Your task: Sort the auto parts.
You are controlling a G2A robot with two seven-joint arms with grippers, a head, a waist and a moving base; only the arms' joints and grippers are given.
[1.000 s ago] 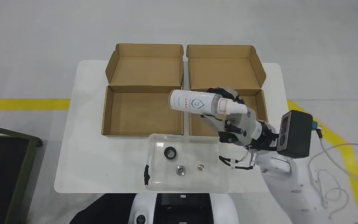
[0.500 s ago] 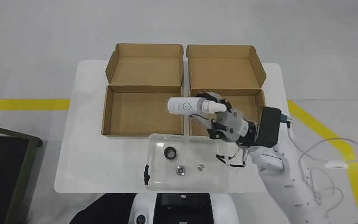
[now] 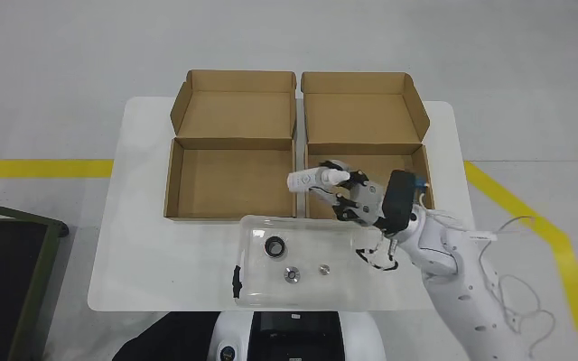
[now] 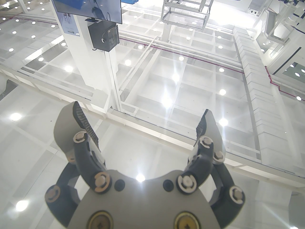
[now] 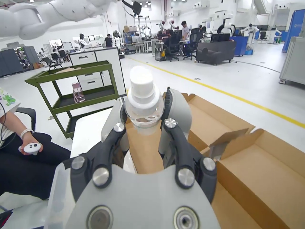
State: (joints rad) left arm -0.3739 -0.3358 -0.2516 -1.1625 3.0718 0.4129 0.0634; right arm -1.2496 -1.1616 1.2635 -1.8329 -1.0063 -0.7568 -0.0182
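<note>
Fingers (image 5: pixel 177 110) of my right gripper (image 5: pixel 144 103) are clamped on either side of a white bottle (image 3: pixel 310 180), whose white end sticks out past the fingertips. I hold it in the air above the line where two open cardboard boxes meet, about midway between their front and back walls. From the bottle, the left box (image 3: pixel 226 185) lies at 9 o'clock and the right box (image 3: pixel 406 167) at 3 o'clock, both with their lids folded back toward 12 o'clock. At 6 o'clock, just beside the boxes, sits a clear plastic tray (image 3: pixel 244 262) with three small metal parts (image 3: pixel 275 245) lying apart inside it. All of this rests on a white table (image 3: pixel 135 226). My left gripper (image 4: pixel 140 110) points up at the ceiling, its fingers spread wide apart around nothing.
</note>
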